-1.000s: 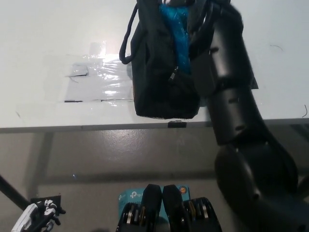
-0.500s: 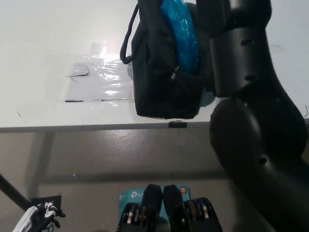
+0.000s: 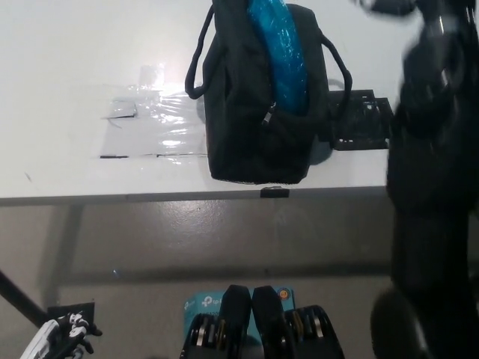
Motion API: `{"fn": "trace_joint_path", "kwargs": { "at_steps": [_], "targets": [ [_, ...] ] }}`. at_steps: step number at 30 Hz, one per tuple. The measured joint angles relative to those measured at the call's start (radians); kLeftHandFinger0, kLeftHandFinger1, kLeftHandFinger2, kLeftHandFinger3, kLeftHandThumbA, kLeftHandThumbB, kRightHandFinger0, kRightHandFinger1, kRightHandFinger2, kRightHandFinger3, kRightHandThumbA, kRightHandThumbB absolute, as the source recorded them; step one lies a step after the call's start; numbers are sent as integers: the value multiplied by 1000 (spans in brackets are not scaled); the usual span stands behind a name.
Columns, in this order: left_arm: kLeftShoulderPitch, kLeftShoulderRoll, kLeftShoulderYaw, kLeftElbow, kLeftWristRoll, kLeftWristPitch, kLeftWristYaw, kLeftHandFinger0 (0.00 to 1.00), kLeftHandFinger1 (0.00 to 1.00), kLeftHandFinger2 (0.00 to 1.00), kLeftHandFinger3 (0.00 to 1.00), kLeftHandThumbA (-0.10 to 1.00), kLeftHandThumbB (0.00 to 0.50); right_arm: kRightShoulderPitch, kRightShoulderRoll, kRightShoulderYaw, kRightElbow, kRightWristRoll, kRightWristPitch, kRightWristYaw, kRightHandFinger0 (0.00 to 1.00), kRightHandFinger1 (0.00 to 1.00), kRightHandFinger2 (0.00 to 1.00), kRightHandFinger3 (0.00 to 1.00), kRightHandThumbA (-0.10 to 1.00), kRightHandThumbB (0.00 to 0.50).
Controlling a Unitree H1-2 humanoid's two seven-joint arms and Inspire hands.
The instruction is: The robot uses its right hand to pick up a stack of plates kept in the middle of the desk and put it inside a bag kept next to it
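The stack of blue plates wrapped in shiny clear film (image 3: 278,52) sits inside the open black fabric bag with looped carry handles (image 3: 247,127), its upper edge showing through the bag's mouth. The bag stands on the white worktop (image 3: 75,67) close to the near edge, just beside a patch of clear plastic sheeting taped flat to the surface (image 3: 153,123) on the picture's left. A flat black mat with a grid pattern (image 3: 363,123) lies on the worktop just right of the bag, partly behind one handle. The black right robot hand (image 3: 430,67) is blurred at the upper right, apart from the bag; whether its fingers are spread or closed cannot be told. The white left robot hand (image 3: 56,336) rests at the lower left corner, below the worktop, too small to judge its fingers.
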Motion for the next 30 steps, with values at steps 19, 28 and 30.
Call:
{"fn": "trace_joint_path", "kwargs": {
  "at_steps": [19,28,30],
  "targets": [
    [0,0,0,-1,0,0,0,36,276,394,363,392,500,835,-41,143,-592,364,-81,12,1000,1000,1000,1000,846,176],
    [0,1,0,-2,0,0,-1,27,263,395,357,371,500,1032,-75,179,-534,541,-211,-44,1000,1000,1000,1000,738,192],
    [0,0,0,-2,0,0,-1,22,258,390,356,386,500,1050,-86,166,-458,582,-244,-49,1000,1000,1000,1000,663,217]
  ]
}}
